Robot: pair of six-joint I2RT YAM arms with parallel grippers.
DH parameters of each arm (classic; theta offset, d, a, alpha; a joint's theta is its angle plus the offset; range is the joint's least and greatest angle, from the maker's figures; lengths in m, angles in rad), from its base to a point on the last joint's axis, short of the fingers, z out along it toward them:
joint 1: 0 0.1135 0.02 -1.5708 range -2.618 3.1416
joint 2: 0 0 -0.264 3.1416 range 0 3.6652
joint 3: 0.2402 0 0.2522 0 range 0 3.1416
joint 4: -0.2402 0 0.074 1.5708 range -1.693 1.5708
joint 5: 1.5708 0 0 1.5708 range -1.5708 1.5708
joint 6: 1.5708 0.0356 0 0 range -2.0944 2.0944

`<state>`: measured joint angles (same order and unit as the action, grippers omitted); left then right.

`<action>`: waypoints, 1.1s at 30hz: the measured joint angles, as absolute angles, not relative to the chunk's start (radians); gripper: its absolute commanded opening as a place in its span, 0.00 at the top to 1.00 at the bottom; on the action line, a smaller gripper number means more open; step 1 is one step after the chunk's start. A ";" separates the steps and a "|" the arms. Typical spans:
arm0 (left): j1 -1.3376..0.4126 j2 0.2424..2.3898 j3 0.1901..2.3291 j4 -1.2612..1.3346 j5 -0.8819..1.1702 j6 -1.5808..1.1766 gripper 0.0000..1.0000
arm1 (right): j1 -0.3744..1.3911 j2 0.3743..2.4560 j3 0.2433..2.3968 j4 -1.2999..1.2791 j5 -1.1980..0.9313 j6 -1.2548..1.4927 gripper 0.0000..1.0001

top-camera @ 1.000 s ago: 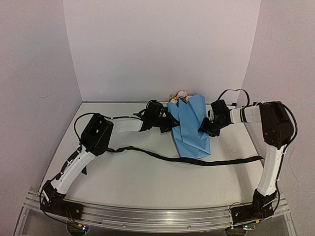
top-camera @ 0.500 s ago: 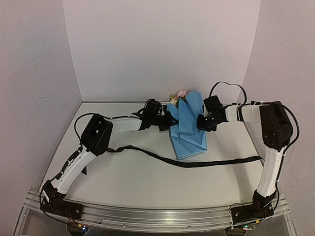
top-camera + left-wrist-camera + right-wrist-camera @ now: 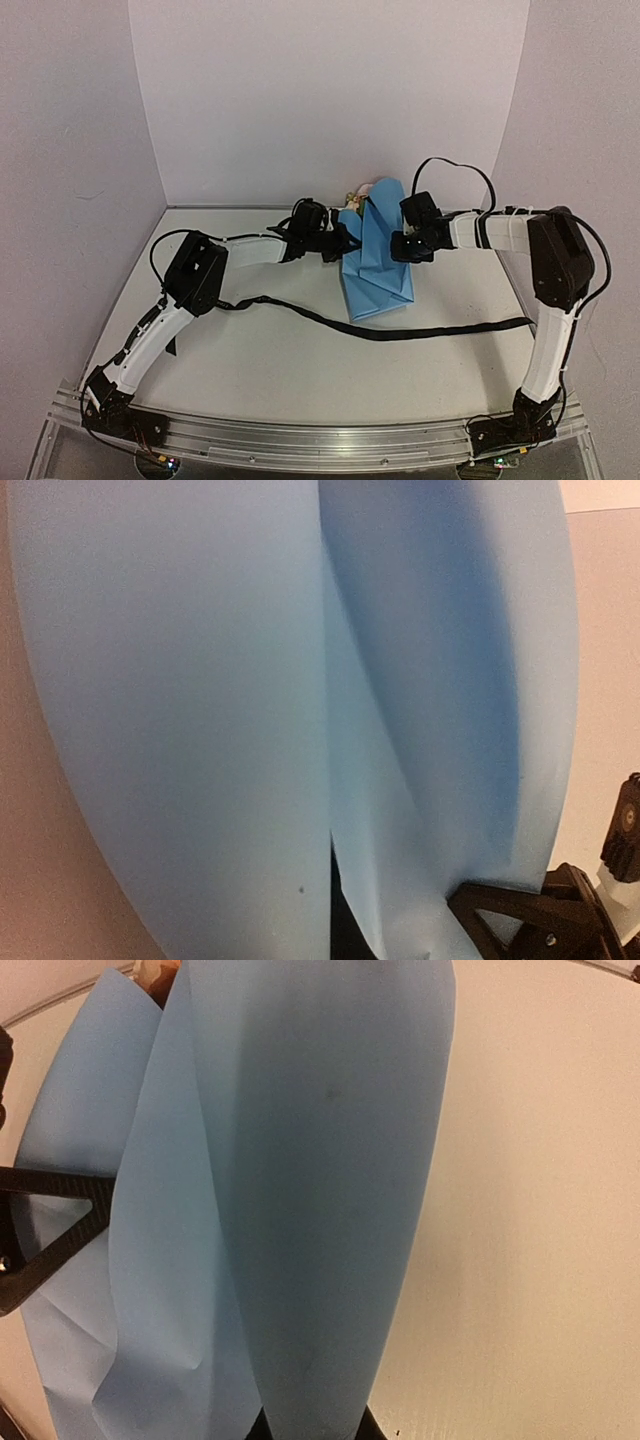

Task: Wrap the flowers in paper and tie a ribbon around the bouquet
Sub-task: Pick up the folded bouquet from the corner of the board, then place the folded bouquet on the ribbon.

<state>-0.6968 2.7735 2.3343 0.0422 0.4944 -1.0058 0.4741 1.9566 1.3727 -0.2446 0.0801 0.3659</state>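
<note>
Bench [image 3: 250,370], top view, left to right.

Ribbon [image 3: 300,312]: black, lies flat. Its left end is by the left arm's elbow. It runs right across the bench, passes close to the near end of the paper, and ends near the right arm's upright link. Neither end effector touches it. Contact with the paper cannot be told.

Left end effector [image 3: 338,243]: at the left edge of the paper [image 3: 378,270], pointing right. In the left wrist view the light blue sheet fills almost the whole frame and hides most of the fingers. Two layers stand up and converge at the bottom centre, where the jaws sit. Reads as jaws together, clamped on the left flap.

Paper: centre of the bench, toward the back wall, light blue face out. Both side flaps are drawn up and inward, so the sheet forms a loose fold that is narrow at the near end and open at the far end.

Flowers [image 3: 358,193]: inside the fold. Only a few pale heads show at the far opening. The stems are hidden.

Right end effector [image 3: 403,248]: at the right edge of the paper, pointing left, opposite the left one. In the right wrist view the flap rises from between two dark fingertips at the bottom edge. Jaws together, clamped on the right flap.
</note>
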 measured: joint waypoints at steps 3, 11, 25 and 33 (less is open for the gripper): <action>-0.696 2.766 2.313 0.043 0.493 -0.993 0.95 | 0.490 1.936 1.373 -0.249 0.097 0.366 0.92; -0.697 2.683 2.187 0.026 0.475 -0.958 0.96 | 0.549 1.888 1.373 -0.247 0.124 0.367 0.92; -0.694 2.478 1.951 -0.025 0.443 -0.916 0.97 | 0.633 1.888 1.373 -0.255 0.146 0.409 0.92; -0.692 2.321 1.732 -0.036 0.415 -0.897 0.97 | 0.707 1.872 1.372 -0.272 0.153 0.473 0.92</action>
<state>-0.6918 2.3208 1.7316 -0.0365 0.4148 -0.8967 0.7070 1.8723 1.3724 -0.2722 0.1535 0.4728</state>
